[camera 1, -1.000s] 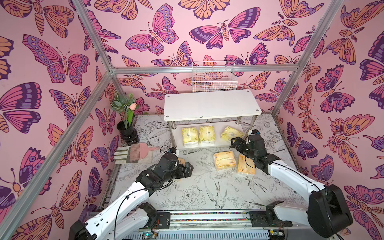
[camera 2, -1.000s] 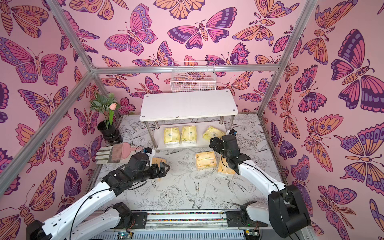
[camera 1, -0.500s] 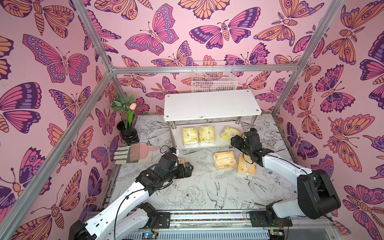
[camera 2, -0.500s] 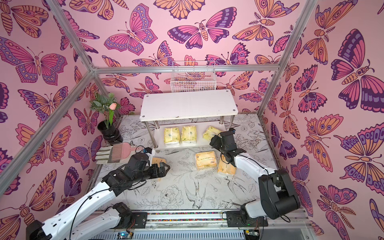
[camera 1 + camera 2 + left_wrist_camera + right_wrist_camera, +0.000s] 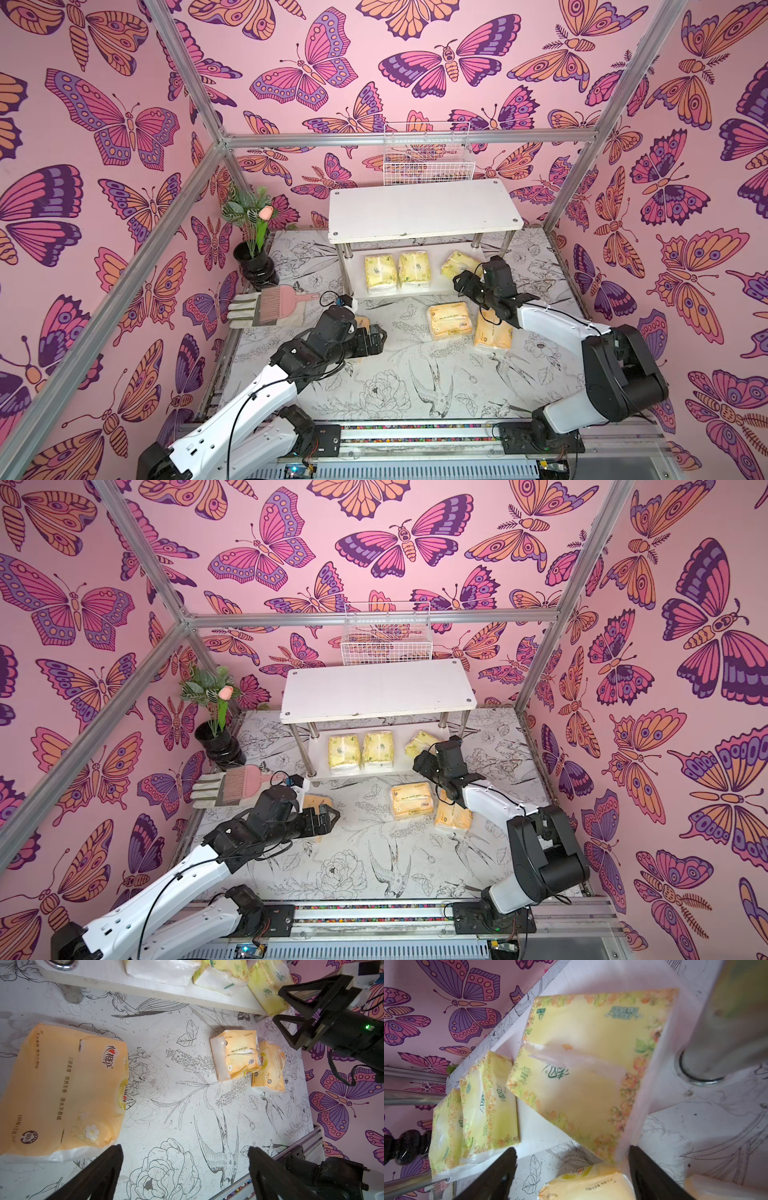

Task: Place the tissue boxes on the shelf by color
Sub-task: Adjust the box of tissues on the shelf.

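Quick rundown for you; both top views give the whole layout: the shelf stands at the back of the table, two pale lemon packs lie side by side on its lower board, and a third pale pack sits crooked toward the right end of that board; two orange packs lie on the table in front of the shelf, touching each other, with the right arm passing over the right-hand one.

What the top views barely show is the third orange pack, mostly hidden behind the left arm; the left wrist camera shows it whole, flat on the table, with red and brown print on its wrap.

The right wrist camera adds the close stuff: the crooked pack's green print and flowery border, a chrome post right next to it, and its near corner poking past the board's front edge.

Your right tool is spread wide and gripping nothing; it points at the crooked pack from the front, and that pack's near corner reaches in between the fingertips, close to one finger; I can't tell if they touch.

Your left tool is wide open too and holding nothing; the third orange pack lies just beside one finger, not between the two.
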Robot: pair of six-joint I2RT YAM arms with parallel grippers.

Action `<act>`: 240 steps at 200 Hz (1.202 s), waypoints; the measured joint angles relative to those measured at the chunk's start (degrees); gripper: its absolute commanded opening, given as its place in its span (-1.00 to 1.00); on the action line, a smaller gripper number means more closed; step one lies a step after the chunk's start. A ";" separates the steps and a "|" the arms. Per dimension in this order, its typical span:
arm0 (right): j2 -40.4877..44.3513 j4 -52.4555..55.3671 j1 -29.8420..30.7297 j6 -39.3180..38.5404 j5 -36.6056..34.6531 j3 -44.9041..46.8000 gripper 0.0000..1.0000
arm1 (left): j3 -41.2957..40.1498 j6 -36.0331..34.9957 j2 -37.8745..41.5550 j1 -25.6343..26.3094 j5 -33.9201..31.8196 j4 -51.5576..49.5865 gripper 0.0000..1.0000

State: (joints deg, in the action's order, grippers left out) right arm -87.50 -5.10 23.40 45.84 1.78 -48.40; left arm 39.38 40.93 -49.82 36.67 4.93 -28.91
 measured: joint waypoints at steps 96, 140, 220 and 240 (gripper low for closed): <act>-5.31 -3.56 4.46 1.90 0.26 -5.90 0.72 | 0.00 0.02 0.26 0.00 0.00 0.00 1.00; -7.72 -3.93 7.37 2.36 0.28 -7.26 0.73 | 0.00 0.02 0.33 0.00 -0.02 0.00 0.99; -1.84 -3.17 7.98 0.68 -3.74 -6.91 0.76 | 0.00 0.00 0.35 0.00 -0.02 0.00 1.00; 1.66 -2.56 6.60 -1.09 -6.05 -7.30 0.77 | 0.00 0.00 0.22 0.00 -0.02 0.00 0.99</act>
State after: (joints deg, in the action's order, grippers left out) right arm -85.84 -7.66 30.00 44.75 -4.27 -55.70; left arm 39.38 40.93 -49.60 36.67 4.91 -28.91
